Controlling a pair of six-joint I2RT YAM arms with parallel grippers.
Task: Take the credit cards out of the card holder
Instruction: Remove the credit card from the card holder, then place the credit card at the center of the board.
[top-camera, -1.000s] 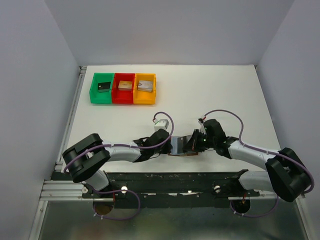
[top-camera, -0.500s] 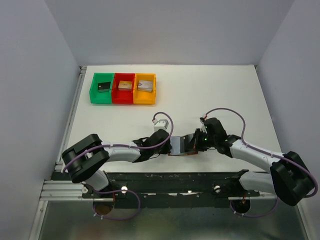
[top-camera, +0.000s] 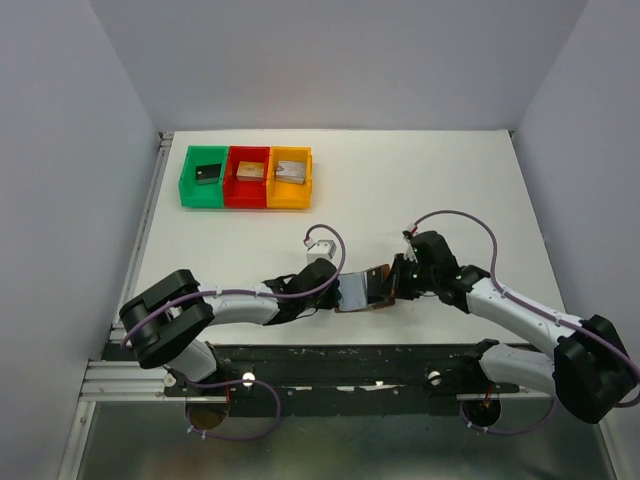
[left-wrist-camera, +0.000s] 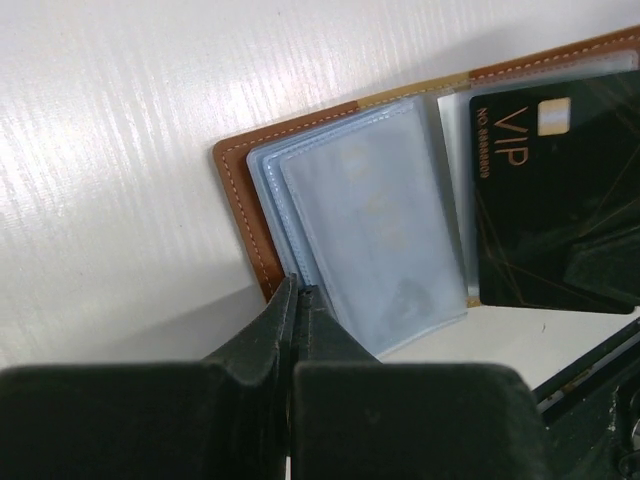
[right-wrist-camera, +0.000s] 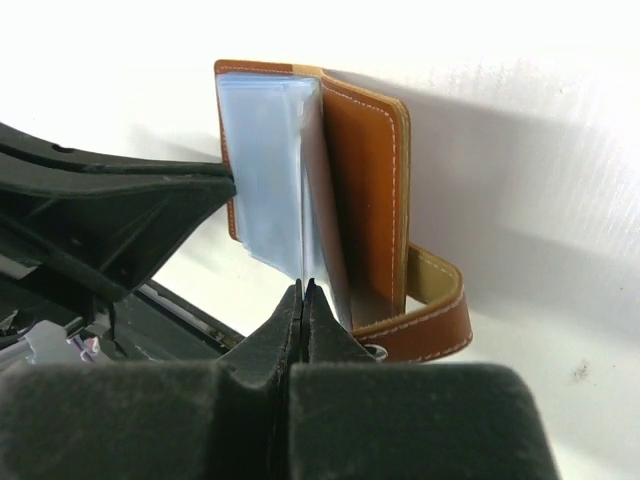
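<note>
The brown leather card holder (top-camera: 358, 292) lies open near the table's front edge between both grippers. Its pale blue pockets (left-wrist-camera: 370, 220) fan out from the leather cover (left-wrist-camera: 235, 190). My left gripper (left-wrist-camera: 297, 288) is shut on the holder's near edge, where the pockets meet the cover. A black credit card (left-wrist-camera: 550, 190) marked VIP sticks out of the right half. My right gripper (right-wrist-camera: 304, 288) is shut on that card's thin edge, seen end-on beside the raised cover (right-wrist-camera: 365, 180) and strap tab (right-wrist-camera: 430, 320). Other credit cards are hidden.
Green (top-camera: 205, 176), red (top-camera: 247, 176) and orange (top-camera: 289, 177) bins stand in a row at the back left, each holding a small block. The black rail (top-camera: 350, 352) along the table's front edge runs just in front of the holder.
My right gripper has shut on the card's edge and drawn slightly right. The holder's right half now tilts up, showing its brown outside. The left arm has stayed put.
</note>
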